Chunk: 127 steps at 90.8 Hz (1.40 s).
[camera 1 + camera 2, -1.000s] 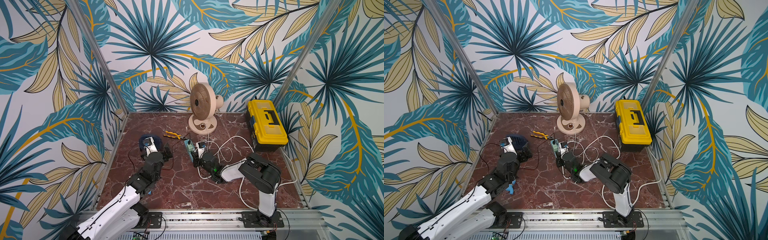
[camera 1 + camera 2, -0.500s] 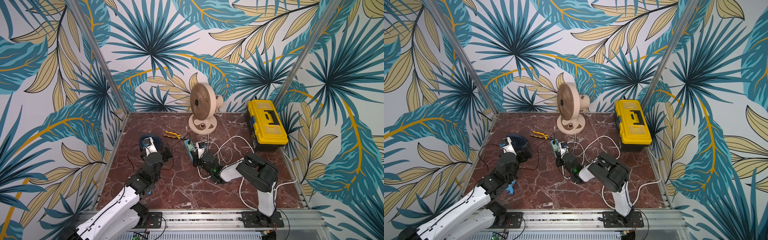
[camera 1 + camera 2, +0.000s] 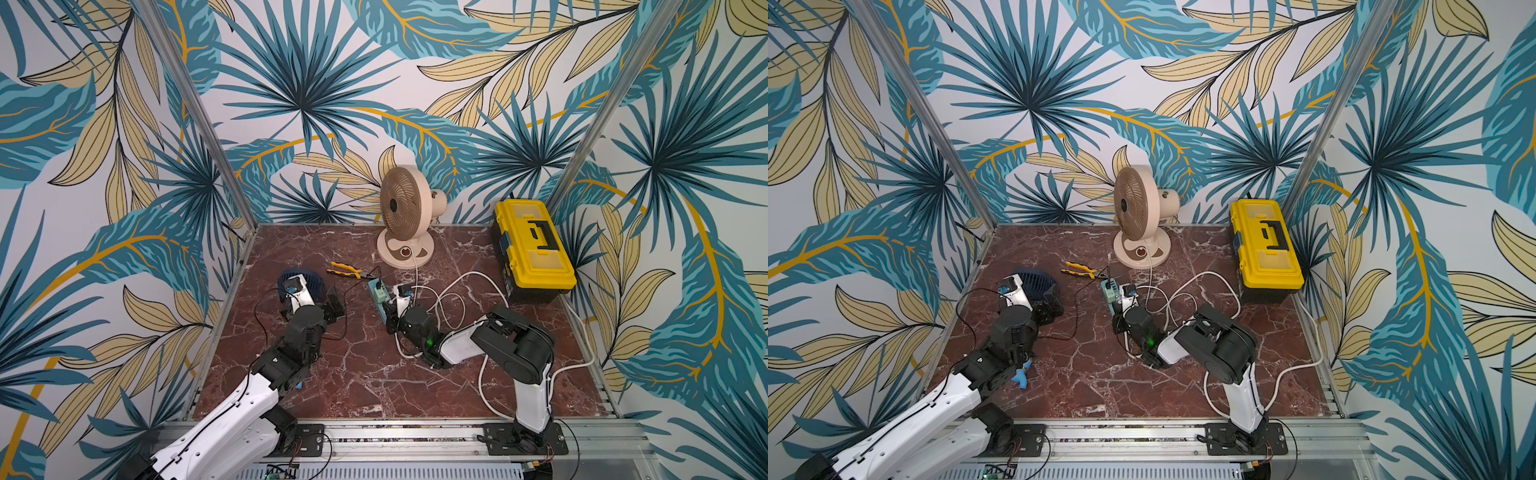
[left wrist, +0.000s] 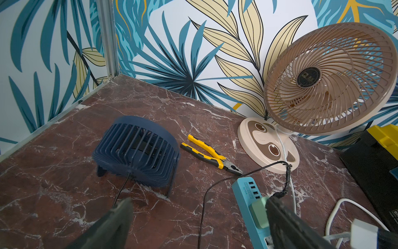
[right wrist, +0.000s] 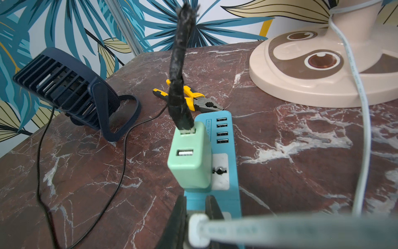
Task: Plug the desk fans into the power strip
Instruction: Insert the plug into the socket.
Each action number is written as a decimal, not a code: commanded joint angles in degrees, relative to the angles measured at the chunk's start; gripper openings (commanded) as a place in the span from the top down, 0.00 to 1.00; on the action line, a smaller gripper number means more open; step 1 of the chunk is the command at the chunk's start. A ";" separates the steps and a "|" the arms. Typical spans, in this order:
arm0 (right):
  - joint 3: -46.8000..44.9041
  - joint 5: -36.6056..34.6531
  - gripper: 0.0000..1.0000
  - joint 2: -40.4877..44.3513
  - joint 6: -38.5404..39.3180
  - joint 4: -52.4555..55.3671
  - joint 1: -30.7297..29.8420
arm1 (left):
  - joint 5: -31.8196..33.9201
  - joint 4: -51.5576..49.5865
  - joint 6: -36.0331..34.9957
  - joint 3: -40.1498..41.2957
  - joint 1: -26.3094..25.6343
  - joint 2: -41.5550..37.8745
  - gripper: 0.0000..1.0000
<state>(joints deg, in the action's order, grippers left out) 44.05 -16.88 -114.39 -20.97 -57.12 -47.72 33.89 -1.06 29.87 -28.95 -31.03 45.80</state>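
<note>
A brown marble surface (image 3: pixel 365 374) sits inside leaf-patterned walls (image 3: pixel 291 104). The power strip (image 5: pixel 224 148) lies near its middle, in front of the beige fan (image 3: pixel 405 208). A green adapter (image 5: pixel 189 159) already fills its far socket, with a black cable (image 5: pixel 178 64) running to the small blue fan (image 5: pixel 64 86). The right claw (image 5: pixel 196 202) is closed on the white plug (image 5: pixel 198 228) of the beige fan's cord (image 5: pixel 364 129) at the near socket. Whether the prongs are in is hidden, so seating likely remains. The left claw (image 4: pixel 199 200) hangs wide open and empty, left of the strip.

The power strip (image 5: pixel 231 148) lies before the desk fan (image 3: pixel 405 216), pliers (image 3: pixel 347 272) beside it, toolbox (image 3: pixel 532 253) far right.
</note>
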 commanded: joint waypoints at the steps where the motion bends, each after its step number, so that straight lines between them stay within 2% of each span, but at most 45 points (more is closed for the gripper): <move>1: -0.82 -2.78 1.00 -0.76 -0.17 8.84 0.00 | 0.92 0.71 -0.54 1.70 0.32 -0.98 0.00; 48: 1.60 -3.85 1.00 -0.77 2.78 21.56 -1.99 | 1.09 0.62 -0.67 1.78 0.27 -1.53 0.00; 127: 1.53 -6.57 1.00 -5.10 4.19 29.39 -4.51 | 1.43 0.62 -0.66 1.83 0.29 -1.74 0.00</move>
<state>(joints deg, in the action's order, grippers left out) 47.92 -24.99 -114.39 -17.50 -45.28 -51.33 34.35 -1.04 29.85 -28.49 -31.03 44.97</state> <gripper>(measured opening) 0.170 0.999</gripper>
